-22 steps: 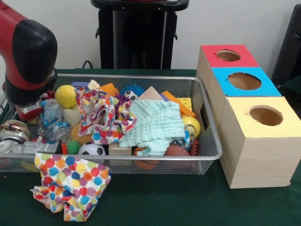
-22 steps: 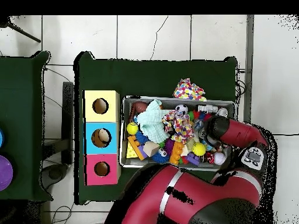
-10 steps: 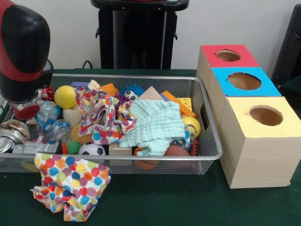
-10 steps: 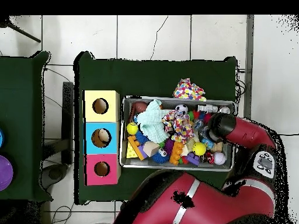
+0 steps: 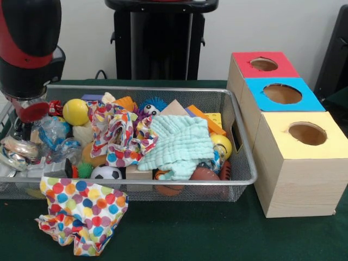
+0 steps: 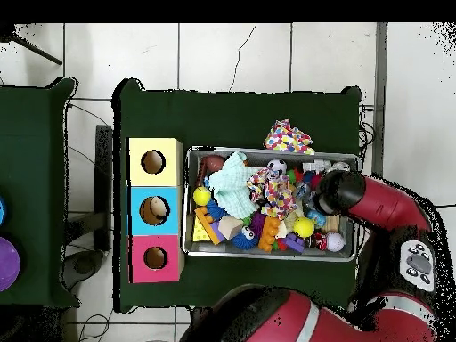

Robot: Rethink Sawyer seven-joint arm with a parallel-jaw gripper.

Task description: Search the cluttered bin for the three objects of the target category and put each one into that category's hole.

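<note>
A wire mesh bin holds a heap of toys: a mint cloth, a polka-dot cloth, a yellow ball, a soccer ball, a brown football, blocks and crumpled clear plastic. My gripper hangs under the red and black arm over the bin's left end, low among the plastic pieces. In the overhead view the arm's end covers the gripper at the bin's right end.
Three wooden boxes stand right of the bin, each with a round hole: red, blue, yellow. A second polka-dot cloth lies on the green table in front of the bin.
The arm's end has risen and shifted slightly along the bin's left end in the front view. In the overhead view the elbow has swung outward to the right. The pieces near the gripper have shifted; the other toys have stayed put.
</note>
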